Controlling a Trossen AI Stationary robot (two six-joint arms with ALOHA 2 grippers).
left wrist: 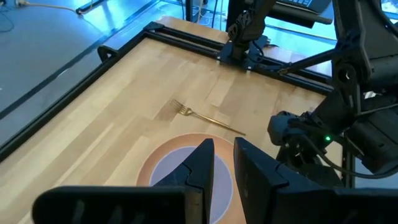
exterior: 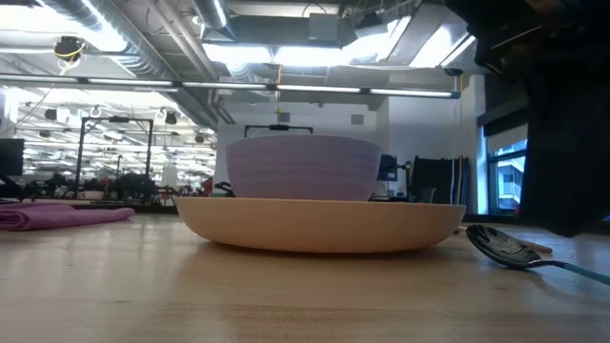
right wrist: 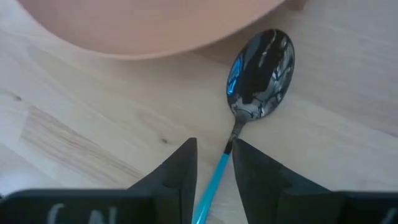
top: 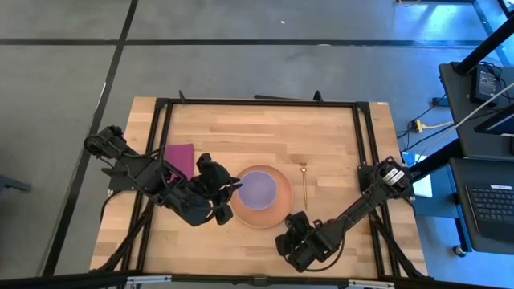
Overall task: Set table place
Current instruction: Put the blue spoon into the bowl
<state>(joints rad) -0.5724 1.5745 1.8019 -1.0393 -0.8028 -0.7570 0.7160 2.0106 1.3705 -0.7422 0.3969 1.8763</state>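
Note:
A lavender bowl (top: 257, 190) sits in a peach-orange plate (top: 277, 215) on the light wood table (top: 337, 136). My left gripper (left wrist: 224, 152) hovers over the bowl's left rim (left wrist: 165, 171), its fingers a little apart and empty. A spoon with a teal handle (right wrist: 261, 74) lies on the table by the plate's near right edge. My right gripper (right wrist: 214, 146) is open, with a finger on either side of the spoon's handle (right wrist: 214, 177) near its neck. A gold fork (top: 305, 181) lies to the right of the plate. A magenta napkin (top: 181, 158) lies to its left.
The black frame rails (top: 365, 136) run along the table's left, right and far edges. There is bare wood between the plate and the far edge. The right arm (left wrist: 311, 134) reaches in low at the plate's near right.

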